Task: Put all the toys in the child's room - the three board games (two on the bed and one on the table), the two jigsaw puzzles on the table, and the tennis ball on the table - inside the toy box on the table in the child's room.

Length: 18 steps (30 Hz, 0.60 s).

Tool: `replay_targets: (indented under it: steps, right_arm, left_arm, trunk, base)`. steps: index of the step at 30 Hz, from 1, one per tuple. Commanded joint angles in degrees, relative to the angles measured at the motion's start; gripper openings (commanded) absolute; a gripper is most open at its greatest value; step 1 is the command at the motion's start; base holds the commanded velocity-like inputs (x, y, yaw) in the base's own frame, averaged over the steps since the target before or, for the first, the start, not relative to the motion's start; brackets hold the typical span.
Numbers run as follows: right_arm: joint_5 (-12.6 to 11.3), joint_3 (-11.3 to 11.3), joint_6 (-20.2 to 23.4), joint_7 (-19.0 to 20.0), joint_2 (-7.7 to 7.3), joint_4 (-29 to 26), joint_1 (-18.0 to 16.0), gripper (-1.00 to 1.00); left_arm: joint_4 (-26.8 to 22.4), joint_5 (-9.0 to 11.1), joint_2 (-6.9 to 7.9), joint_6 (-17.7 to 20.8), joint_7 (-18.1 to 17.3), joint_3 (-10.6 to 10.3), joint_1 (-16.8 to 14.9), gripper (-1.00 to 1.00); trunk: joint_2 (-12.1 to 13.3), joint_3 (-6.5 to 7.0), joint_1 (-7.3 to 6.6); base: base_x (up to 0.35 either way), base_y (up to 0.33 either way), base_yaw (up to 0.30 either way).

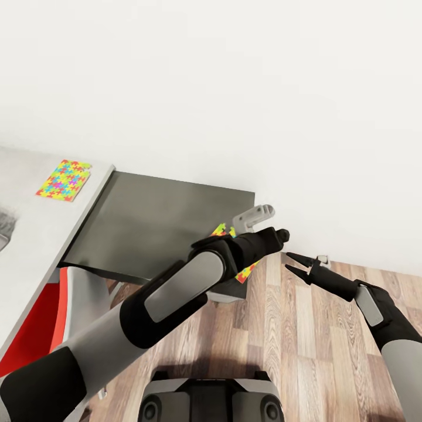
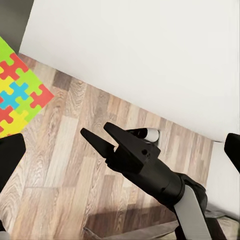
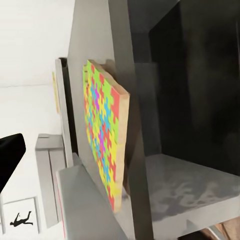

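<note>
The left arm reaches forward across the middle of the head view, its grey and black segments rising toward the near right corner of the table's dark grey wing (image 1: 158,217). Its wrist hides the left gripper (image 1: 243,249), but the left wrist view shows its fingers spread apart. A jigsaw puzzle (image 1: 246,271) shows in slivers just above and below that wrist, at the wing's right end. In the right wrist view this puzzle (image 3: 102,145) is a thin, stiff square with a tan cardboard edge and a face of yellow, green, red and blue interlocking pieces, lying flat on the dark matte wing. The left wrist view catches one corner of it (image 2: 20,92) over the floor.

The right arm comes in from the right edge, forearm angled up and left, holding the right gripper (image 1: 296,265) over the wood-plank floor (image 1: 305,351) just beside the wing's right end. Its two pointed black fingers (image 2: 97,142) are spread apart, with nothing between them.

A second jigsaw puzzle (image 1: 63,179) lies flat on the light grey top of the table (image 1: 35,246), near that top's far right corner, well apart from both grippers. The wall (image 1: 234,88) behind is plain white.
</note>
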Motion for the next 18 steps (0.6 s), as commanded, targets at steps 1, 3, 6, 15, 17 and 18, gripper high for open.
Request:
replay_targets:
  steps: [1,3,6,15,17,18]
  right_arm:
    - [-0.1,0.0,0.3,0.1,-0.01,0.0,0.0,1.0]
    - [-0.1,0.0,0.3,0.1,0.01,0.0,0.0,1.0]
    - [-0.1,0.0,0.3,0.1,0.02,0.0,0.0,1.0]
    - [-0.1,0.1,0.3,0.1,0.04,0.0,0.0,1.0]
    - [-0.1,0.1,0.3,0.1,0.02,0.0,0.0,1.0]
    - [-0.1,0.1,0.3,0.1,0.01,0.0,0.0,1.0]
  left_arm:
    - [0.0,0.1,-0.02,0.5,0.3,0.0,-0.1,1.0]
    - [0.0,0.3,-0.02,0.6,-0.5,0.0,-0.2,1.0]
    - [0.0,0.5,-0.02,0.7,-1.2,0.0,-0.3,1.0]
    - [0.0,0.8,-0.02,0.9,-2.1,0.0,-0.4,1.0]
    - [0.0,0.8,-0.02,0.9,-2.4,0.0,-0.4,1.0]
    - [0.0,0.8,-0.02,1.0,-2.6,0.0,-0.4,1.0]
  trunk:
    - [-0.5,-0.25,0.25]
    - [-1.3,-0.61,0.69]
    - [-2.5,-1.15,1.35]
    - [-5.7,-2.59,3.11]
    - [-5.7,-2.59,3.11]
    - [-5.7,-2.59,3.11]
  base:
    - [0.0,0.0,0.0]
    - [0.0,0.0,0.0]
    - [0.0,0.0,0.0]
    - [0.0,0.0,0.0]
    - [0.0,0.0,0.0]
    - [0.0,0.0,0.0]
